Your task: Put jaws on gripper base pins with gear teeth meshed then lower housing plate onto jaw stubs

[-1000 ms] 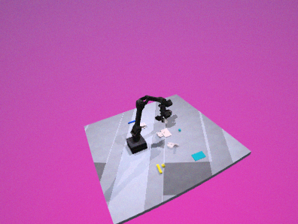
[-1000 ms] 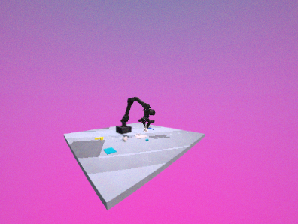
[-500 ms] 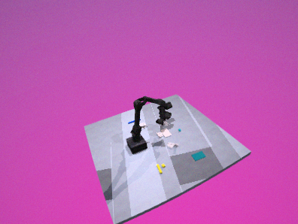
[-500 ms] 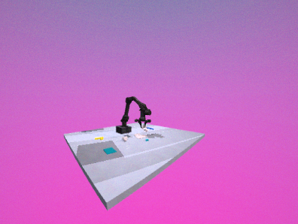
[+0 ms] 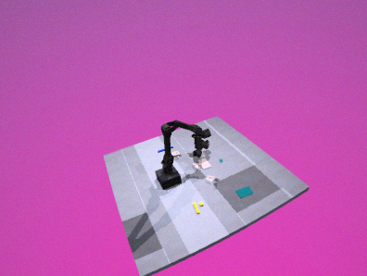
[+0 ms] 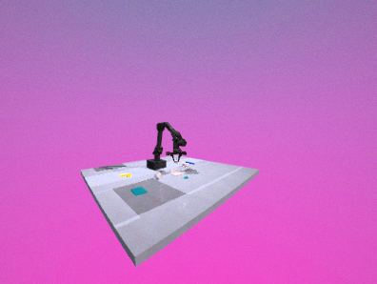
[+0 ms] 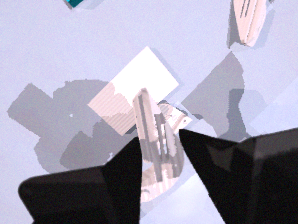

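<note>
My gripper (image 5: 198, 155) (image 6: 176, 160) (image 7: 159, 137) is shut on a pale slotted jaw (image 7: 143, 107), which points forward between the fingers above the table. Below it lie a pale square block (image 5: 204, 162) (image 7: 149, 72) and a small pale part with round spots (image 7: 176, 118), seemingly the gripper base; the held jaw partly hides them in the wrist view. The other slotted jaw (image 5: 212, 179) (image 6: 158, 175) (image 7: 250, 21) lies apart from the block. Another pale flat piece (image 5: 176, 154), perhaps the housing plate, lies near the arm. Pins and teeth cannot be made out.
A small teal cube (image 5: 221, 160) (image 6: 186, 177) (image 7: 74, 3) lies beyond the block. A flat teal plate (image 5: 244, 192) (image 6: 139, 191), a yellow stick (image 5: 196, 208) with a yellow ball (image 5: 201, 204), and a blue stick (image 5: 162, 150) (image 6: 189, 163) lie farther off.
</note>
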Available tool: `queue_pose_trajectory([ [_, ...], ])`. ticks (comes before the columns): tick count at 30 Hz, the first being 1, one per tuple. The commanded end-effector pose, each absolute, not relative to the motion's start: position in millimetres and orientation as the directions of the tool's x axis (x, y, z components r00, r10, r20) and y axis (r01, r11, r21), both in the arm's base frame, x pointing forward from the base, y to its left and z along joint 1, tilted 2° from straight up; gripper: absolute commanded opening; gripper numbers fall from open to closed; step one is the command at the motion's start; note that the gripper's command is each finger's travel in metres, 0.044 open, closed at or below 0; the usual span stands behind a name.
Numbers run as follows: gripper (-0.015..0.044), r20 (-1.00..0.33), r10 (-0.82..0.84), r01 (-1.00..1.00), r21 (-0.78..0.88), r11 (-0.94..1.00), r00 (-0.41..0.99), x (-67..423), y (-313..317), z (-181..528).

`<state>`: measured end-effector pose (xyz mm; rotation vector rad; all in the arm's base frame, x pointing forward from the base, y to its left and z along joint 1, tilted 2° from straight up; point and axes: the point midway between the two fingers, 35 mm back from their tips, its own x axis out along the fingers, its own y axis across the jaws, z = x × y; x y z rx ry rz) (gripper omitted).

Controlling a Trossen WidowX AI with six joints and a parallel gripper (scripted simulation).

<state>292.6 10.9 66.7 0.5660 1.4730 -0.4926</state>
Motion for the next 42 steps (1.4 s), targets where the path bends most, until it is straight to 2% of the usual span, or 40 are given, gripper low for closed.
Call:
queue_pose_trajectory([
  [1, 0.0134, -0.998, 0.036, 0.552, 0.057, 0.832, 0.049, 284, 4, 65],
  [15, 0.0134, -0.998, 0.035, 0.287, 0.047, 0.957, 0.047, 252, -15, 57],
  [29, 0.0134, -0.998, 0.034, 0.002, 0.034, 0.999, 0.044, 219, -29, 45],
  [42, 0.0134, -0.998, 0.034, -0.012, 0.033, 0.999, 0.044, 217, -29, 45],
])
